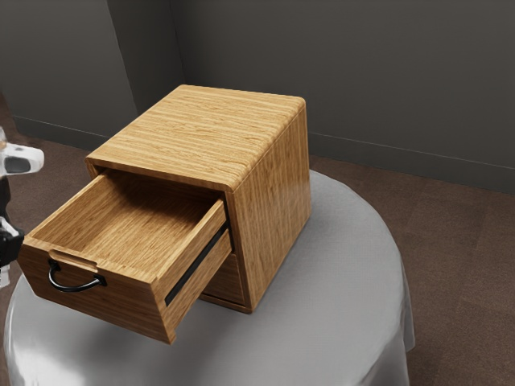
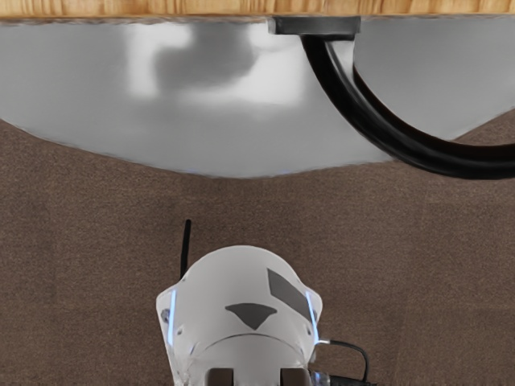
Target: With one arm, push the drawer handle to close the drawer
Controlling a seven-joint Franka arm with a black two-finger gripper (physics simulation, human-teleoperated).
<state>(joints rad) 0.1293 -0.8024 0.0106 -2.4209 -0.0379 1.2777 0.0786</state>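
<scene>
The gripper (image 1: 10,244) is partly cut off at the exterior view's left edge, close by the left end of the drawer front (image 1: 121,301); whether they touch cannot be told. The drawer (image 1: 133,225) stands far out of the wooden cabinet (image 1: 197,133), its inside bare. A black curved handle (image 1: 74,287) sits on its front. In the wrist view the handle (image 2: 386,138) arcs large below the drawer's wooden edge (image 2: 161,8). My gripper (image 2: 257,376) has two dark fingertips apart, nothing visible between them.
The cabinet stands on a round table with a grey cloth (image 1: 346,281). Dark walls (image 1: 386,72) rise behind, above a brown floor (image 1: 451,265). The white robot base (image 2: 245,297) stands on the floor side, beyond the table's edge.
</scene>
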